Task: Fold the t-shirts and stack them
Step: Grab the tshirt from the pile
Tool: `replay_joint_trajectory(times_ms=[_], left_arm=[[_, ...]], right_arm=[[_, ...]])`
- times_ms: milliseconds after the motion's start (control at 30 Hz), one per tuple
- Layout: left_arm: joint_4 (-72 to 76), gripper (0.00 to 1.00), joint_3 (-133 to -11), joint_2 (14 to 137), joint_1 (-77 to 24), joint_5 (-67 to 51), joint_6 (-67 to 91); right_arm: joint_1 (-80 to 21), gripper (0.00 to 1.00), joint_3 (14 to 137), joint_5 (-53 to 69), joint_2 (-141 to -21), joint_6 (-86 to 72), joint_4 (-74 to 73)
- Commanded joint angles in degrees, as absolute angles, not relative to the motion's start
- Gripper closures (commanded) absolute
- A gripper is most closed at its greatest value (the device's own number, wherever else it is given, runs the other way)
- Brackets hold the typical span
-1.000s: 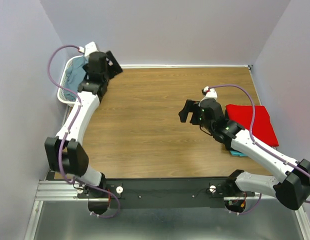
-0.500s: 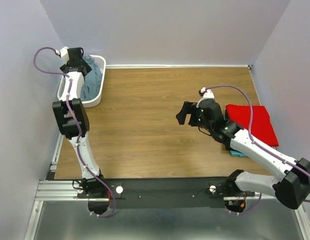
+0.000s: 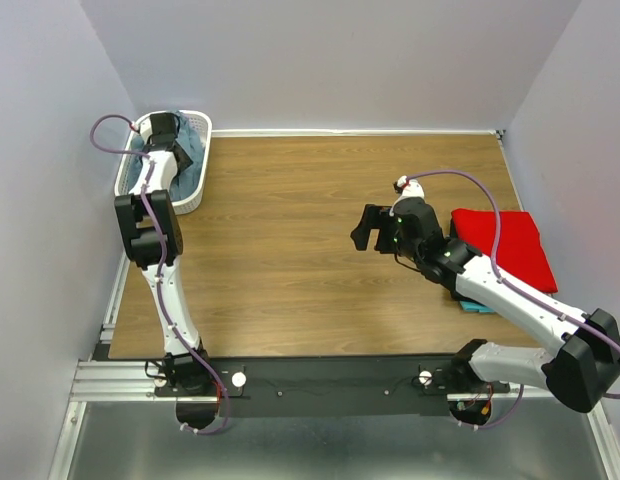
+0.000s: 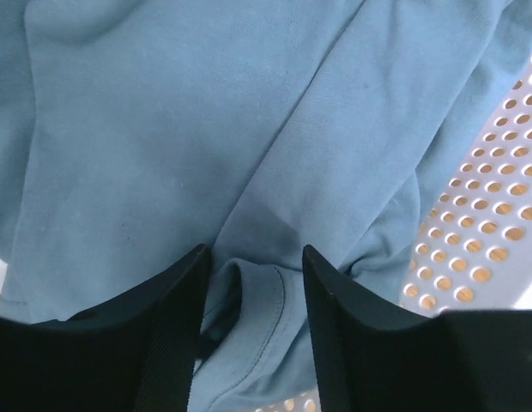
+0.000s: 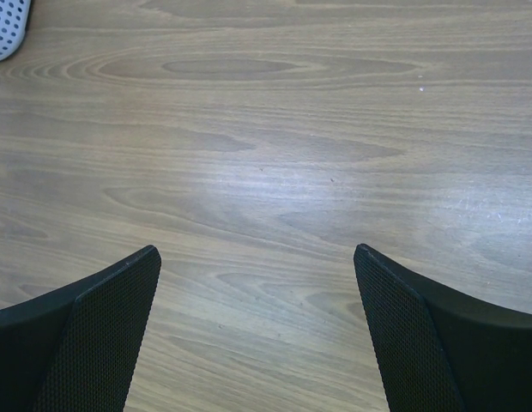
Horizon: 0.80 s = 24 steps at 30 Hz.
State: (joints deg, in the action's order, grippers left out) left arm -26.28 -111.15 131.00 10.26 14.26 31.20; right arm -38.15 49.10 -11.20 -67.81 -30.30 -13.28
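Inside the white lattice basket (image 3: 195, 188): blue-grey t-shirt (image 4: 206, 129), plain, crumpled, soft creases. Left claw (image 4: 254, 253) closing, its jaws apart and astride a stitched hem fold. Only the wrist view shows me that fold; from overhead the arm hides it. Well right of the basket, on the worktop (image 3: 290, 230): red t-shirt (image 3: 505, 245), folded flat, with the turquoise t-shirt (image 3: 478, 307) peeking from under its near edge. Right claw (image 5: 256, 251) released wide over bare wood, between the basket and the red t-shirt.
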Motion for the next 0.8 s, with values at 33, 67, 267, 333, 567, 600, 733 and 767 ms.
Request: replay_joint_trajectory(times_ms=[33,67,267,333,567,600,733,767], left_arm=[[-27.25,0.49,-112.94,133.77,10.28,12.48,31.64],[-27.25,0.51,-112.94,133.94,10.2,12.31,31.73],[-27.77,0.85,-115.48,132.19,10.28,11.95,31.2],[-28.47,0.97,-118.02,130.01,10.28,11.6,30.15],[-28.13,1.0,-121.29,118.84,10.2,9.23,27.43],[-27.95,1.0,-121.29,117.44,10.28,8.18,27.33],[-27.34,1.0,-121.29,109.63,10.11,4.84,26.28],[-26.99,1.0,-121.29,108.21,9.85,4.22,26.02]], right_arm=[[-38.32,0.0,48.87,-10.46,-67.5,-29.62,-12.83],[-38.32,0.0,48.87,-10.37,-67.41,-29.71,-12.75],[-38.41,0.0,48.87,-10.28,-66.71,-29.71,-12.83],[-38.32,0.0,49.04,-10.28,-66.71,-29.53,-12.75],[-38.32,0.0,51.06,-10.11,-68.02,-29.18,-12.74],[-38.32,0.0,51.76,-10.02,-68.55,-29.01,-12.74],[-38.32,0.0,53.61,-9.84,-69.96,-28.74,-12.74],[-38.32,0.0,54.05,-10.19,-70.13,-28.65,-12.74]])
